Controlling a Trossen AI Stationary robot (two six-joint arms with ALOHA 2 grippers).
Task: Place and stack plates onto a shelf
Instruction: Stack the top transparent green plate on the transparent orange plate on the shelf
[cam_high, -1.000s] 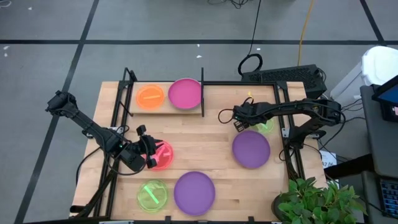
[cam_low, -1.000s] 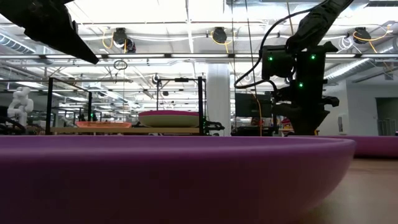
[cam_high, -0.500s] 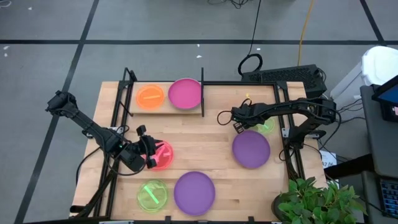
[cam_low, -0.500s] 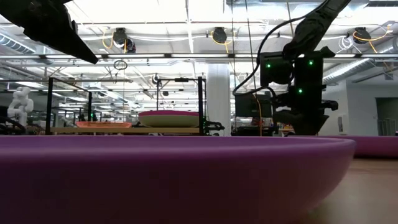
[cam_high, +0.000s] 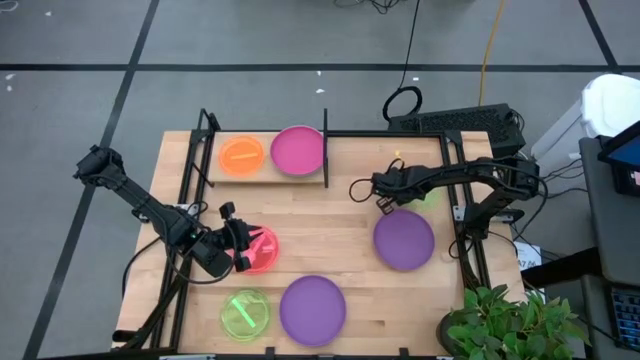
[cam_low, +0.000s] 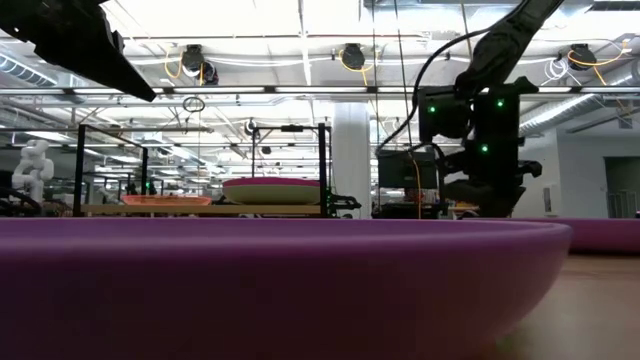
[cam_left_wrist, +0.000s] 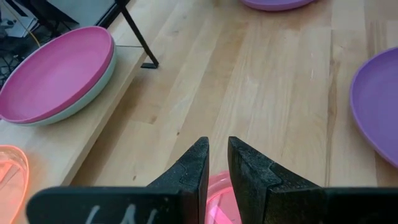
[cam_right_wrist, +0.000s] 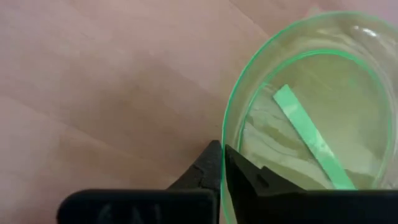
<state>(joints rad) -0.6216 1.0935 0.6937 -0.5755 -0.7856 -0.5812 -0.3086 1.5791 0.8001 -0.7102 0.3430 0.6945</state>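
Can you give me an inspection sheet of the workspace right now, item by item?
Surface: wooden tabletop, bare between plates.
Job's things: shelf carries an orange plate and a magenta plate; two purple plates, two green plates and a red plate lie on the table.
Clutter: nothing seen.
Grippers: right gripper shut on the rim of one green plate; left gripper over the red plate, grip unclear.
Cables: black loop behind the table.
Surroundings: keyboard, potted plant.

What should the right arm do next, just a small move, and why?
Probably lift slightly. The right claw is shut on the rim of the neon-green plate, which looks to lie on the table by the purple plate; raising it clears the way toward the shelf.
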